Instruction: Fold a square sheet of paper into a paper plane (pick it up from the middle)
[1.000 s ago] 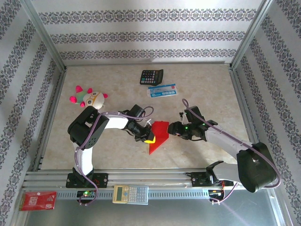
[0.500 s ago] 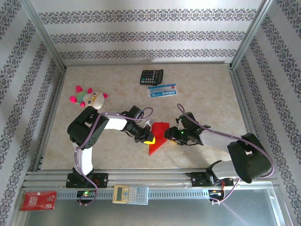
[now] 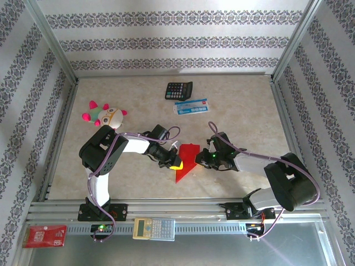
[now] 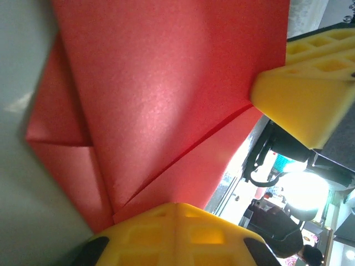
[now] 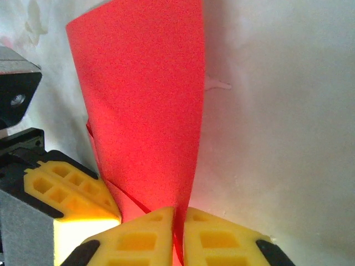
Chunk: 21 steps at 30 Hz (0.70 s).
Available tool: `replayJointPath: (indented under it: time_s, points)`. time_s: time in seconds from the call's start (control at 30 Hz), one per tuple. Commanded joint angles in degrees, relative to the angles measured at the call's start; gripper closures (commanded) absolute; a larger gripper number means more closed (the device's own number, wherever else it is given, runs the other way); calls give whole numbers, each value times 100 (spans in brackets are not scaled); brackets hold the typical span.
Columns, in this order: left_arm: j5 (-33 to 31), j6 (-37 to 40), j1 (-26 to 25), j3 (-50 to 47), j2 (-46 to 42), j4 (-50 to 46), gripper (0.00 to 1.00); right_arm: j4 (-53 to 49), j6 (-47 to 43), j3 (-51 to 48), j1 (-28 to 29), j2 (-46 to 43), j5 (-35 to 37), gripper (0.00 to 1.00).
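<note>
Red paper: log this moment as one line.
red paper: partly folded, creased | left gripper: shut on red paper | right gripper: shut on its edge | stage: folding unfinished

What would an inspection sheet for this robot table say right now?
Surface: beige mottled table, flat.
Job's things: red paper, partly folded with visible creases, held between the two grippers.
Clutter: black calculator, blue-white packet and plush toy on the table; grey calculator and red printed packet by the near rail.
Grippers: left gripper shut on the red paper; right gripper shut on its edge.
Cables: purple cables run along both arms.
Surroundings: patterned walls, metal frame.
</note>
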Motion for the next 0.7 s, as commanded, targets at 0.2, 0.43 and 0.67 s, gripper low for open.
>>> replayJointPath:
  time_s: [0.2, 0.43, 0.67]
  points:
    - [-1206, -128, -8, -333, -1125, -148, 74, -136, 884, -155, 306, -707, 385, 100]
    - [-3122, 291, -670, -1028, -2714, 183, 62, -663, 1563, 34, 674, -1204, 1001, 100]
    - [-4977, 1169, -1649, -1442, -3648, 185, 53, -835, 1892, 250, 737, -1140, 1013, 100]
